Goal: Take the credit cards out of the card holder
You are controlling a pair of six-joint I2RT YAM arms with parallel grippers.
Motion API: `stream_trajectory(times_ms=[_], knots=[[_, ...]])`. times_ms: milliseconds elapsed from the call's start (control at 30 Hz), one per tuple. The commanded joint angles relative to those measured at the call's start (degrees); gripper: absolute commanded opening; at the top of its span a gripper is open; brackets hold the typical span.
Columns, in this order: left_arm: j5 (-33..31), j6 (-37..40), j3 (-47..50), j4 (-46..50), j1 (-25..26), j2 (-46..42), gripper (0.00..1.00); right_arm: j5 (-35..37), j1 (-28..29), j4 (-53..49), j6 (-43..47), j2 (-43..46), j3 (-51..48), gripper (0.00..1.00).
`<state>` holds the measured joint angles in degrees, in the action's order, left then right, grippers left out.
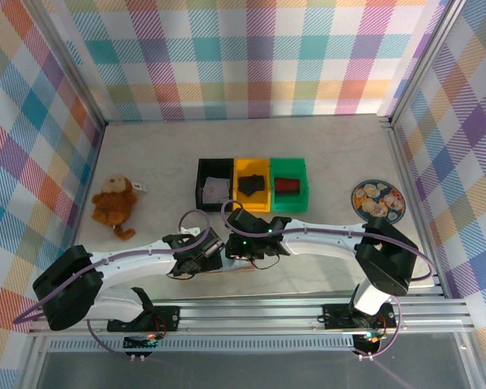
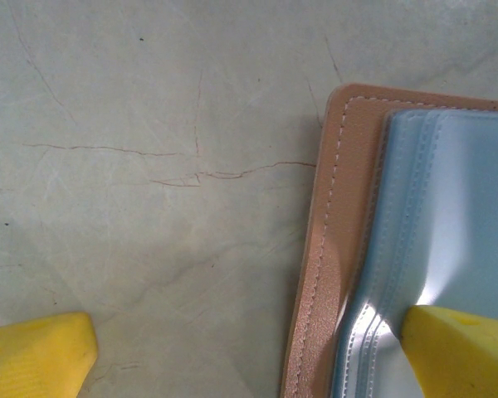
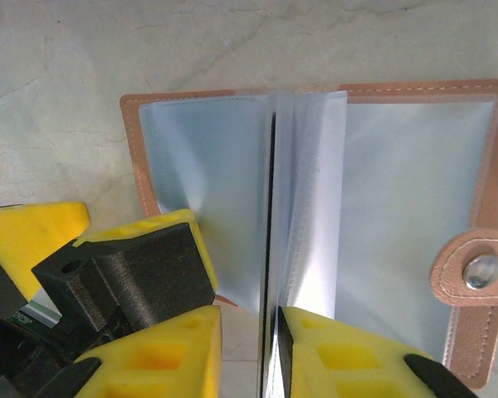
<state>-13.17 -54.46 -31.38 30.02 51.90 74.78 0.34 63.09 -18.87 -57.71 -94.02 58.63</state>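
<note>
holder (image 3: pixel 398 182): open flat on table (image 2: pixel 133 207), strap (image 3: pixel 473 290) at its 3 o'clock | left gripper (image 2: pixel 245 352): spread wide, holds nothing, one finger (image 2: pixel 456 348) on holder's 9 o'clock page | right gripper (image 3: pixel 251 340): nearly closed astride sleeves (image 3: pixel 307 207), grip unclear

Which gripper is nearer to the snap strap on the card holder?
Right. The right gripper straddles the centre sleeves, with the snap strap just beside it; the left gripper sits at the card holder's opposite edge.
</note>
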Motion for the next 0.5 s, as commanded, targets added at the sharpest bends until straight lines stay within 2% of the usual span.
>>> stream_trajectory(times_ms=[0,467], knots=[[7.03,-0.17,4.31,-9.04,0.57,5.02,0.96,-0.94,0.37,0.85,0.42,-0.14,1.62,0.28],[6.89,-0.30,4.61,-9.23,0.57,4.49,0.96,-1.13,0.54,2.59,0.75,1.43,1.05,0.33]])
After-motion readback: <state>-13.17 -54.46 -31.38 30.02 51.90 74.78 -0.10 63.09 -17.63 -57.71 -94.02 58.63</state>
